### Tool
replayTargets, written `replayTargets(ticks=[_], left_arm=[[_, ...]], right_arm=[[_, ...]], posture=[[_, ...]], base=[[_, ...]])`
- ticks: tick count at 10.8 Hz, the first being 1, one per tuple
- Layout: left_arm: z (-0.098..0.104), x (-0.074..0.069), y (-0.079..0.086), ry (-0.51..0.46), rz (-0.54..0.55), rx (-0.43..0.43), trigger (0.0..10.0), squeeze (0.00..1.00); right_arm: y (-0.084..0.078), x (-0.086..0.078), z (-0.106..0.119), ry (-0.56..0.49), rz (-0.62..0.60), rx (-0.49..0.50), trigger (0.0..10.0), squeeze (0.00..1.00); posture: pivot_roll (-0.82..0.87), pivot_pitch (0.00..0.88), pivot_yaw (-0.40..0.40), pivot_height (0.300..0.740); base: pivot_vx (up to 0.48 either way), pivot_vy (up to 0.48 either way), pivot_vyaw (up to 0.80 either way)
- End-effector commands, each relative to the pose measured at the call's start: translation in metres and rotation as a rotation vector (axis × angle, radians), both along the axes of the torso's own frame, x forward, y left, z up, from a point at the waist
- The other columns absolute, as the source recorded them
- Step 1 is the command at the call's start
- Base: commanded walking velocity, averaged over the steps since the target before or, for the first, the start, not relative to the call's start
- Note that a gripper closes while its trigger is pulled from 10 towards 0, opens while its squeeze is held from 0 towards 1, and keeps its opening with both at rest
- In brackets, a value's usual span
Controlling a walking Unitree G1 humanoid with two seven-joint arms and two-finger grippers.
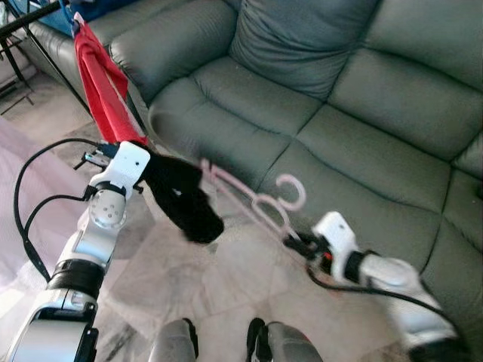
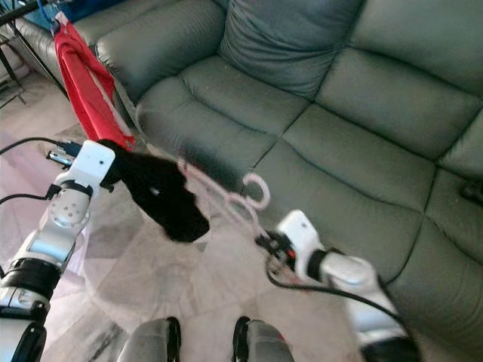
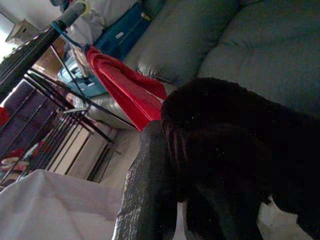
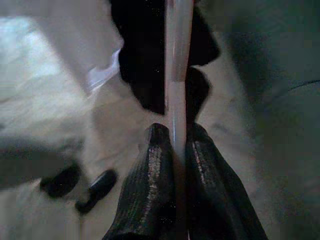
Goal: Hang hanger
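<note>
Right gripper (image 4: 175, 145) is closest in its wrist view, both black fingers (image 4: 150, 185) pinched tight on the pink hanger (image 1: 256, 204), so basically zero gap. That hanger is up in the air over the marble floor (image 1: 211, 286), just in front of the grey sofa (image 1: 339, 113), hook curling upward. Its far end is right beside a black garment (image 1: 185, 200). Left gripper (image 1: 118, 151) is stuck into that same cloth, and I honestly cannot tell how its fingers sit. Red cloth (image 1: 102, 83) hangs from a dark rack (image 3: 35, 50) to the left.
</note>
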State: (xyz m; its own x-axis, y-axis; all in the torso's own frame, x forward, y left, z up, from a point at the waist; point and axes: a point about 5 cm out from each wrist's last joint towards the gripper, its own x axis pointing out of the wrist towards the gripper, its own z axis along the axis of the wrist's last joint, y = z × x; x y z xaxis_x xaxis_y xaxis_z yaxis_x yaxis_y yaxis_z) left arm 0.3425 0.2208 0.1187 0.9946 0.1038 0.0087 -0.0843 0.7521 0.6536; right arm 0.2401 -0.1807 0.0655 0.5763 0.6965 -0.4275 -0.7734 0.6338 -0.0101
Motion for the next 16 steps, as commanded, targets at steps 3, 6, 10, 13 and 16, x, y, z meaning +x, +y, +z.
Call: replayTargets(ticks=[3, 6, 10, 13, 16], left_arm=[[0.0, 0.003, -0.003, -0.002, 0.008, 0.016, 10.0, 0.0], [-0.006, -0.001, -0.007, 0.001, 0.016, 0.012, 10.0, 0.0], [0.011, -0.012, -0.025, -0.051, -0.014, -0.072, 10.0, 0.0], [0.025, -0.025, -0.045, -0.074, -0.124, -0.128, 10.0, 0.0], [0.046, -0.034, -0.078, -0.075, -0.367, -0.169, 10.0, 0.0]], right_arm=[[0.002, -0.015, 0.011, 0.068, 0.158, 0.048, 10.0, 0.0], [0.009, -0.023, 0.012, 0.104, 0.252, 0.059, 10.0, 0.0], [0.008, -0.012, 0.01, 0.076, 0.189, 0.037, 10.0, 0.0], [-0.002, 0.0, 0.008, 0.048, 0.118, -0.006, 10.0, 0.0], [-0.013, 0.018, 0.009, -0.01, -0.031, 0.003, 10.0, 0.0]], posture=[[0.02, 0.177, -0.015, 0.74], [0.02, 0.178, -0.018, 0.74], [0.02, 0.181, -0.026, 0.74], [0.03, 0.177, -0.038, 0.74], [0.02, 0.161, -0.037, 0.74]], base=[[0.0, 0.0, 0.0], [0.0, 0.0, 0.0], [0.0, 0.0, 0.0], [0.0, 0.0, 0.0], [0.0, 0.0, 0.0]])
